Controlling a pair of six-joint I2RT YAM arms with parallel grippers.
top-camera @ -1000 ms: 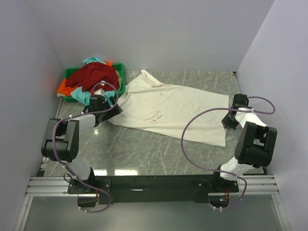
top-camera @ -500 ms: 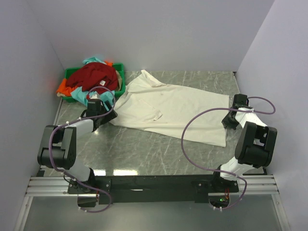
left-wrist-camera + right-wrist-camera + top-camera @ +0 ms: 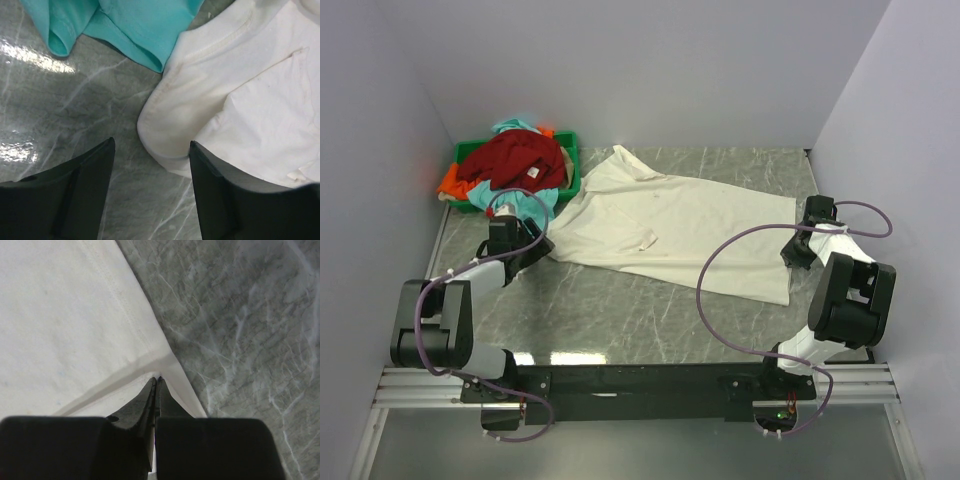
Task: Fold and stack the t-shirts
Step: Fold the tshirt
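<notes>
**Operator:** Where is the cream-white shirt [image 3: 670, 225]?

**Spotter:** It lies spread flat across your table [image 3: 620, 310]. It runs from beside the far left corner, through the middle, toward the right edge. One sleeve lies folded over the chest and the collar end points to the left.

**Operator:** And my left gripper [image 3: 512, 236]?

**Spotter:** You have it low over the left end of that shirt, near the left edge of the table. In the left wrist view its jaws stand apart. The rounded hem of a sleeve lies on the table just ahead of the gap, and nothing is clamped between them.

**Operator:** The right gripper [image 3: 800, 246]?

**Spotter:** It is at the right edge of the table, on the shirt's right end. In your right wrist view the jaws are pressed together on the cream cloth at the hem corner, and a small ridge of fabric rises to the tips.

**Operator:** The other shirts?

**Spotter:** They are heaped in the green bin [image 3: 570, 160] in the far left corner. Your dark red shirt [image 3: 515, 160] is on top. The orange shirt [image 3: 450, 183] hangs over the bin's left side. The teal shirt [image 3: 525, 205] spills over the near side onto the table, and its edge touches the cream sleeve just beyond your left gripper.
</notes>
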